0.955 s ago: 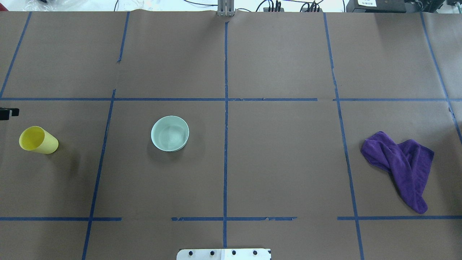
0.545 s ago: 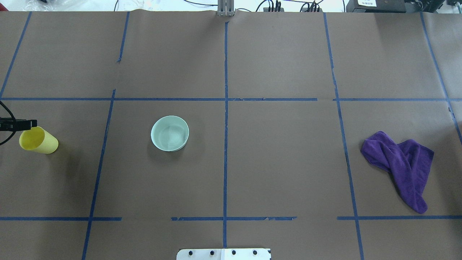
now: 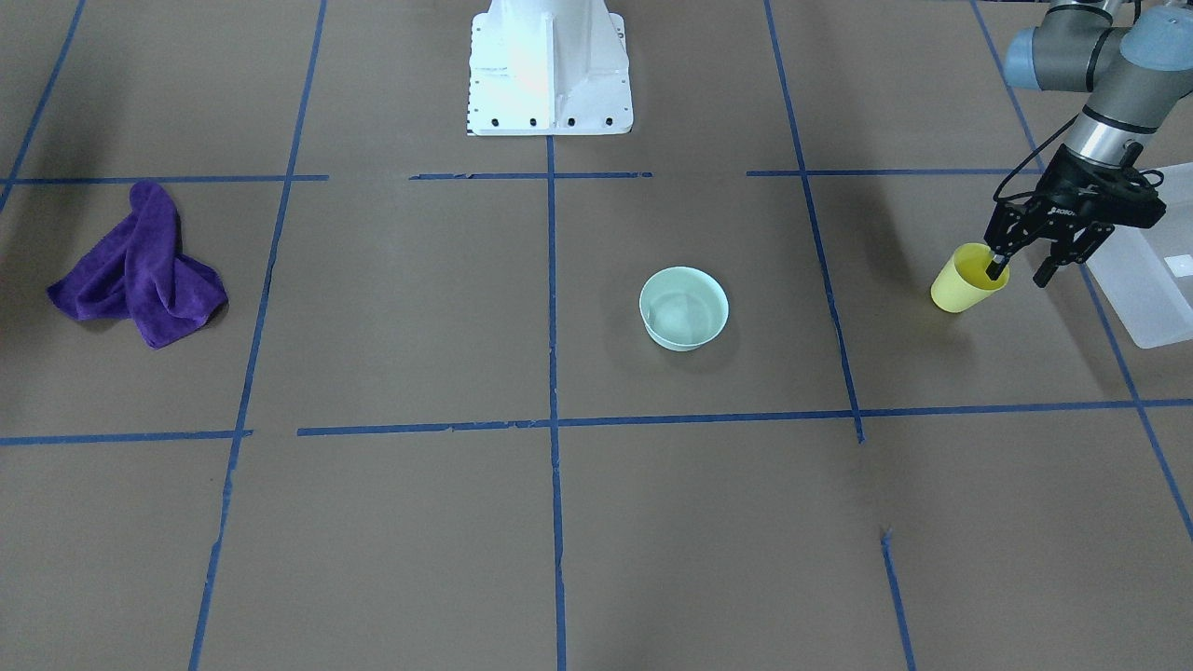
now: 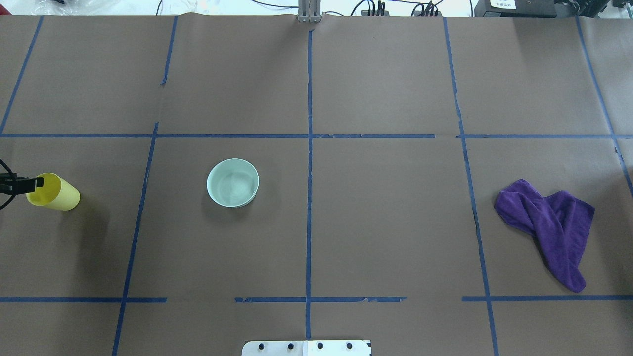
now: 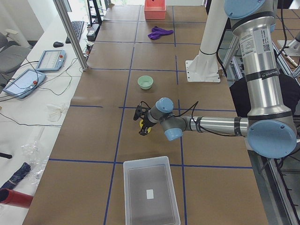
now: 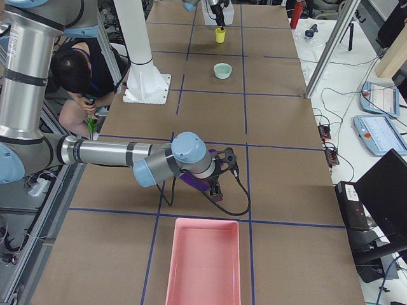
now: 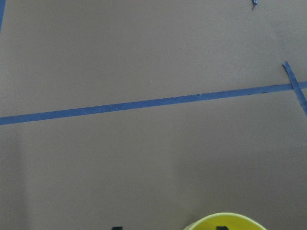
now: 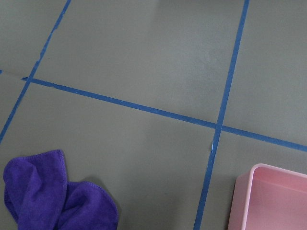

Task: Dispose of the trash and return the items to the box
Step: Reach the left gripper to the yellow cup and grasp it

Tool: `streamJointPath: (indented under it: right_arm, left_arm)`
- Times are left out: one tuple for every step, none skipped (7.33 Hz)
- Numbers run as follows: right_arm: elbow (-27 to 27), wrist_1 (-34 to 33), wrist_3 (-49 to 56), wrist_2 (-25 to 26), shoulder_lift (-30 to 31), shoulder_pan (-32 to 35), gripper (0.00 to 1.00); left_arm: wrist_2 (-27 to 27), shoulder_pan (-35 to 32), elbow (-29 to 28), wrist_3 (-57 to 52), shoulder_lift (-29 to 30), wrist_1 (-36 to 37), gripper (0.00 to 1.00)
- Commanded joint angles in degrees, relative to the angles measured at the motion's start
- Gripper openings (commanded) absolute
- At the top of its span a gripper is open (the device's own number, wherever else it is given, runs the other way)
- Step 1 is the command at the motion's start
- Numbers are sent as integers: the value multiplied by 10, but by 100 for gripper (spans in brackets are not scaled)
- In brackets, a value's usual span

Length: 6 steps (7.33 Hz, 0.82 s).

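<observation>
The yellow cup point(image 3: 965, 284) stands upright, mouth up, near the left end of the worktop point(image 3: 652, 522), just beside the frosted white box point(image 3: 1151, 289) but apart from it. The left hand point(image 3: 1019, 272) is down at the cup with its fingers spread. One finger reaches into the mouth and the other hangs outside the wall on the box side, so the rim sits between them and nothing is pinched yet.

The cup looks like thin plastic: light, fairly stiff, smooth and probably a little slippery. Its wall would likely flex under a hard squeeze. Pinching the wall just below the rim, as the fingers are now placed, seems a sound hold. Because the cup is empty and light, a nudge before closing could tip or slide it.

The pale green bowl point(image 3: 683, 308) sits well apart from the cup, nearer the middle of the worktop. It is wider and shallower, so its rim is likely the only place to take hold.

The right hand point(image 6: 224, 176) hovers over the purple cloth point(image 6: 194, 181), near a pink tray point(image 6: 203, 267). Its fingers are spread wide.

White lettering on the left hand's body and a small white label in the box are both too small to read.
</observation>
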State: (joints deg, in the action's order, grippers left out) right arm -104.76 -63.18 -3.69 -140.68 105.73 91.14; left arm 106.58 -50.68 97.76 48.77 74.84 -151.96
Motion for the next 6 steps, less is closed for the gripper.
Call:
streamJointPath:
  right_arm:
    - [0, 1, 0, 0, 0, 0, 100]
    - [0, 1, -1, 0, 0, 0, 100]
    - [1, 0, 0, 0, 0, 0, 100]
    - [1, 0, 0, 0, 0, 0, 100]
    - [2, -1, 0, 0, 3, 0, 100]
    - [2, -3, 0, 0, 10, 0, 100]
  left_arm:
    - [0, 12, -2, -3, 0, -4, 0]
    - [1, 18, 0, -3, 0, -13, 0]
    - [26, 15, 8, -21, -1, -16, 0]
    - [94, 3, 18, -85, -8, -16, 0]
    - [148, -41, 22, -151, -22, -14, 0]
    - [221, -134, 21, -252, -22, 9, 0]
